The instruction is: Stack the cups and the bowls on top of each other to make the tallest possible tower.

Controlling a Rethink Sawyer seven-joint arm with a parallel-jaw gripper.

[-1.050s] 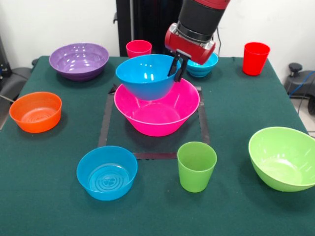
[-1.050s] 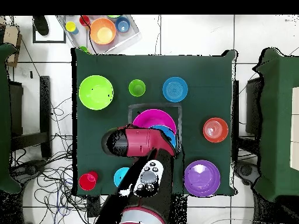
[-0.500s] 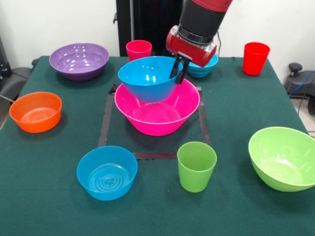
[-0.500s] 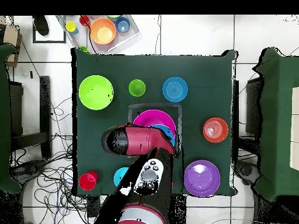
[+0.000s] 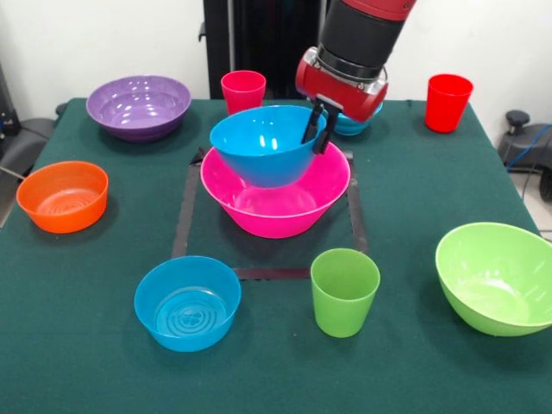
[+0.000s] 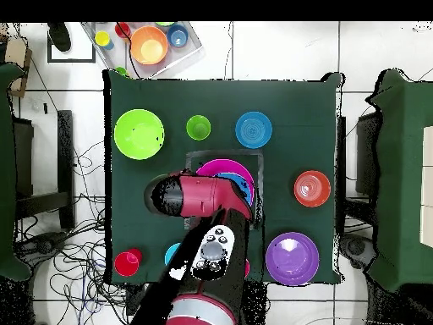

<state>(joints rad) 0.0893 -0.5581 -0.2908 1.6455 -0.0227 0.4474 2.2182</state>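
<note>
Step in hand: the claw [image 5: 318, 131] grips the rim of a blue bowl [image 5: 263, 142] and holds it tilted over the large pink bowl [image 5: 274, 191], which sits in a taped square near the middle of the tabletop [image 5: 414, 207].
Claw state: clenched on the blue bowl's rim, one finger inside, one outside.
Tower: judged barely begun; only the pink base is in place, and whether the blue bowl touches it cannot be told.
Next move: likely lowering and levelling the blue bowl into the pink one, then letting go.
Still loose: purple bowl [image 5: 138, 105] at the far left corner, orange bowl [image 5: 62, 195] by the left edge, ribbed blue bowl [image 5: 187, 302] and light green cup [image 5: 344, 291] toward the near edge, lime green bowl [image 5: 497, 276] at the right edge, red cup [image 5: 448, 102] and pink-red cup [image 5: 243, 88] along the far edge.
Front view only: the grip itself.
Overhead view only: the arm [image 6: 199, 196] covers most of both bowls; a tray of spare pieces [image 6: 145, 44] lies off the tabletop.
</note>
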